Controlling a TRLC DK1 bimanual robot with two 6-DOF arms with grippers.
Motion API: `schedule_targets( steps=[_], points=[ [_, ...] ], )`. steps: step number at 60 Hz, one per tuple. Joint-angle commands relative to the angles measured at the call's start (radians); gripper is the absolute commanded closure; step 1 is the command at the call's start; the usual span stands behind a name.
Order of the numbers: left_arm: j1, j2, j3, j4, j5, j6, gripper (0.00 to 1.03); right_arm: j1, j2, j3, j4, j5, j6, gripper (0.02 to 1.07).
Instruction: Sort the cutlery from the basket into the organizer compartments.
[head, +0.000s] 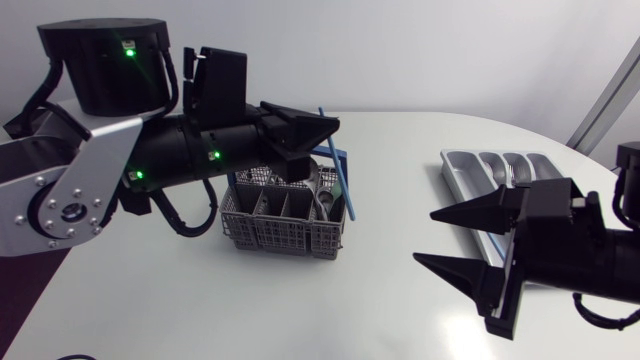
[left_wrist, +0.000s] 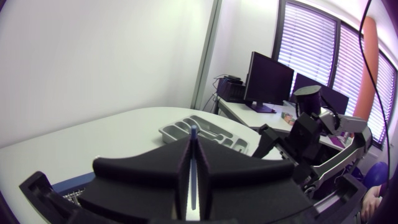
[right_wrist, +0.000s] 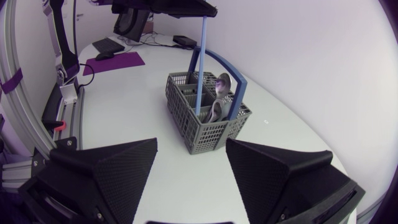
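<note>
- Cutlery basket, grey mesh with a blue hoop handle, stands on the white table, at about 9 o'clock from the table's middle in the head view.
- Left gripper hangs directly over the basket, jaws clamped on a thin blue-handled utensil.
- The utensil is near upright. Its top end pokes past the fingertips, and its lower end hangs clear of the basket's compartments. Its head is not clear, so the type cannot be told.
- Spoons stand in the basket.
- Organizer, a silver-grey tray, lies well apart at 3 o'clock from the basket.
- Right gripper sits at 4 o'clock from the basket, jaws wide apart and holding nothing, pointing toward the basket.
</note>
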Motion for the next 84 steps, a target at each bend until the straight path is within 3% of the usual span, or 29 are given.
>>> schedule_targets(
  steps=[1, 15, 33, 41, 62, 75, 84],
  points=[
    [-0.007, 0.014, 0.043, -0.009, 0.038, -0.032, 1.00, 0.037, 0.053, 0.025, 0.044, 0.000, 0.074, 0.27],
    [-0.020, 0.040, 0.051, -0.012, 0.107, -0.045, 1.00, 0.096, 0.199, 0.075, 0.133, 0.000, 0.152, 0.41],
    [-0.042, 0.049, 0.055, -0.024, 0.135, -0.051, 1.00, 0.136, 0.329, 0.155, 0.190, 0.005, 0.192, 0.46],
    [-0.043, 0.051, 0.057, -0.024, 0.139, -0.052, 1.00, 0.155, 0.353, 0.173, 0.198, 0.006, 0.203, 0.57],
    [-0.043, 0.057, 0.054, -0.021, 0.142, -0.054, 1.00, 0.190, 0.381, 0.199, 0.198, 0.023, 0.217, 0.72],
    [-0.043, 0.059, 0.052, -0.019, 0.144, -0.055, 1.00, 0.205, 0.393, 0.196, 0.198, 0.023, 0.217, 0.93],
    [-0.043, 0.060, 0.049, -0.018, 0.145, -0.058, 1.00, 0.208, 0.409, 0.199, 0.196, 0.023, 0.220, 0.99]
  ],
)
